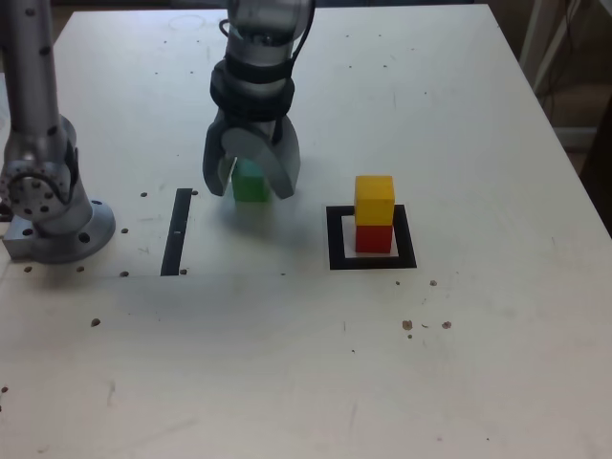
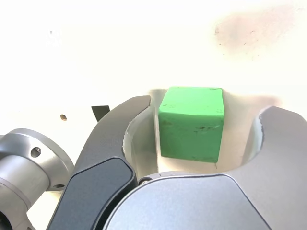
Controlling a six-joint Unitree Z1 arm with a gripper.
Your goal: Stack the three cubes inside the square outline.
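Green cube (image 1: 251,182): sat on the table (image 1: 459,115) at about 9 o'clock from the outline (image 1: 335,239), well apart from it, between the two jaws.
Handling: judged light, stiff and smooth-faced — a small solid block, likely to slip only if pinched near a corner; best taken across two opposite flat sides, low on the block.
Gripper (image 1: 251,184): jaws spread round the green cube; in the wrist view a gap showed on each side of the cube (image 2: 192,124), so nothing was pinched yet.
Stack: yellow (image 1: 374,199) rested on red (image 1: 374,237) inside the outline.
Room: bare table between cube and stack; the tape strip (image 1: 177,231) lay at 9 o'clock, the arm's base (image 1: 48,215) beyond it — table edges well away.
Risk: a low carry could knock the stack.
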